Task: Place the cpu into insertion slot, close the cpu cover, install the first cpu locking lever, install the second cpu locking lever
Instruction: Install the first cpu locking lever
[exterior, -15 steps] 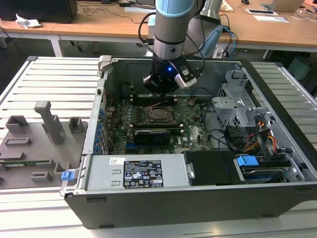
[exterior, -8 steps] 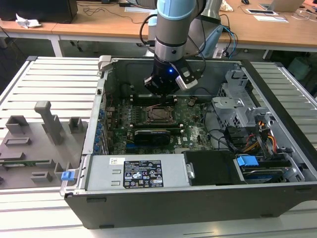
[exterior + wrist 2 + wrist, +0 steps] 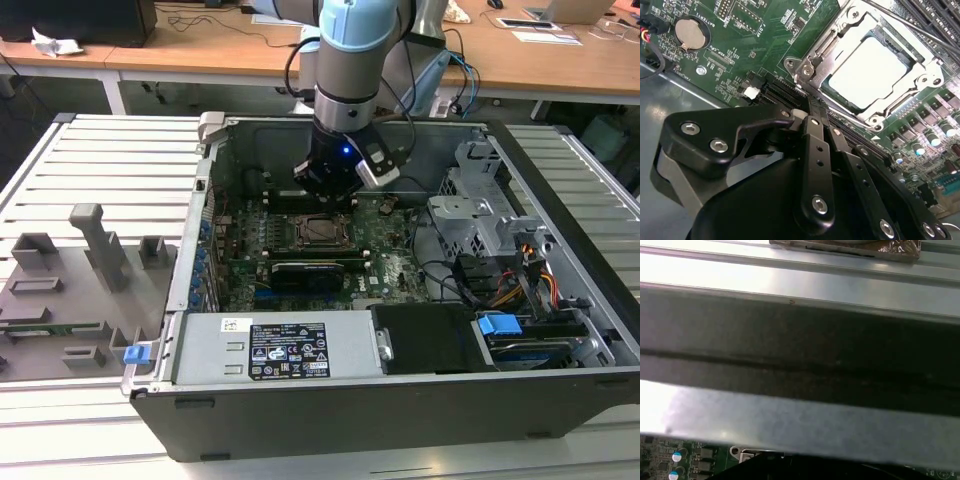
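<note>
Pincer point(image 3: 812, 117), fingers pressed together and empty, hangs from the vertical arm point(image 3: 350, 60) just beside the slot point(image 3: 920, 65), where the cpu point(image 3: 867, 75) sits under the lowered cover point(image 3: 812, 55).

We see even, bright overhead light in the exterior view. In the second wrist view, glare whitens the cpu point(image 3: 867, 75) top, while the gripper point(image 3: 812, 122) body is dark and soft. The first wrist view's case wall point(image 3: 800, 355) is blurred.
</note>
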Robot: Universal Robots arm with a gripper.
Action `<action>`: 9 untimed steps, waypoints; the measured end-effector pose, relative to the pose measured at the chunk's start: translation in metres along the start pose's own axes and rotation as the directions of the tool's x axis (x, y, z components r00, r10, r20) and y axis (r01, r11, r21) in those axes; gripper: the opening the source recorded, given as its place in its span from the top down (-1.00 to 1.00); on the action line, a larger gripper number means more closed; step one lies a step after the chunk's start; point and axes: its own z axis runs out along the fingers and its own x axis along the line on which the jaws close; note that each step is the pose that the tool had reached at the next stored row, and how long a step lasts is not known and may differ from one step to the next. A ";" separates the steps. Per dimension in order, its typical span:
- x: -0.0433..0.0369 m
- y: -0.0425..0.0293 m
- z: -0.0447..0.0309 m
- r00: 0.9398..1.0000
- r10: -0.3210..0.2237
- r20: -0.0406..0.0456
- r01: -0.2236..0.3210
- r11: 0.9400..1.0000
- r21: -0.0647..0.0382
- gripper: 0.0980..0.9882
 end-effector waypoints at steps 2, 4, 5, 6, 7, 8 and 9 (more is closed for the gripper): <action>0.0000 0.0001 0.0003 1.000 0.000 0.000 0.000 1.000 0.002 0.98; 0.0000 0.0001 0.0003 1.000 0.000 0.000 0.000 1.000 0.002 0.98; -0.0001 0.0002 0.0002 1.000 0.000 0.000 0.000 1.000 0.002 0.98; -0.0001 0.0003 0.0000 1.000 0.000 0.000 0.000 1.000 0.003 0.98; -0.0001 0.0005 -0.0006 1.000 0.000 0.000 0.000 1.000 0.003 0.98; -0.0001 0.0006 -0.0014 1.000 0.000 0.000 0.000 1.000 0.003 0.98; -0.0001 0.0008 -0.0024 1.000 0.000 0.000 0.000 1.000 0.003 0.98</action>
